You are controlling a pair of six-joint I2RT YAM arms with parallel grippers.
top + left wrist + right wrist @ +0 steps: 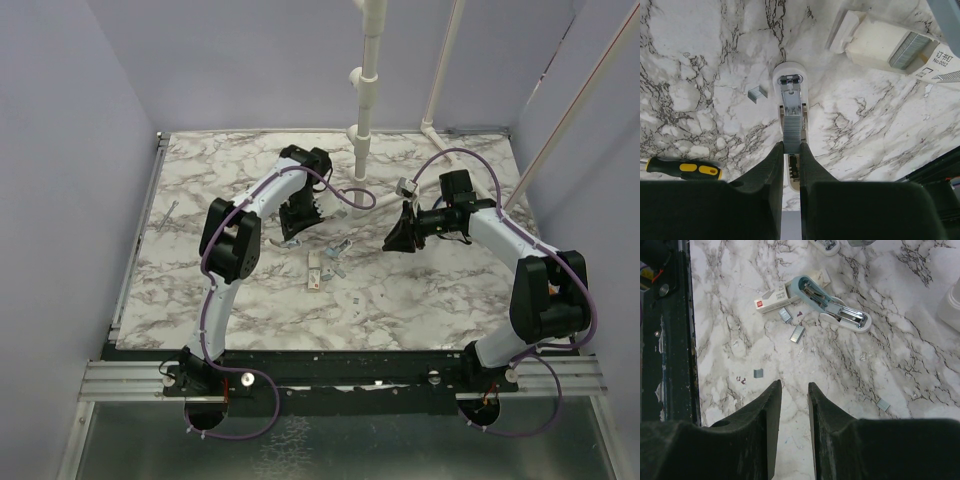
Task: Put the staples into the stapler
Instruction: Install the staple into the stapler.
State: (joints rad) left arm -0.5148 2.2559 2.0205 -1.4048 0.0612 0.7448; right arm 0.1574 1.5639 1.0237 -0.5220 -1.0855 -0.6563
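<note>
In the left wrist view a small white stapler (790, 82) lies open on the marble, its metal channel facing up. My left gripper (791, 147) is shut on the staples (791, 129), a grey strip lined up along that channel. Whether the strip rests in the channel I cannot tell. From above, the left gripper (293, 232) points down at mid-table. My right gripper (794, 385) hangs open over bare marble with nothing between its fingers, and from above the right gripper (398, 238) sits right of centre. A second open stapler (832, 302), teal and white, lies ahead of it.
An open staple box (890, 42) lies by the left gripper, and the same white box with a red label (772, 300) touches the teal stapler. A yellow-and-black screwdriver (682, 169) lies to the left. Loose staple bits (797, 333) dot the marble. A white pipe stand (362, 150) rises at the back.
</note>
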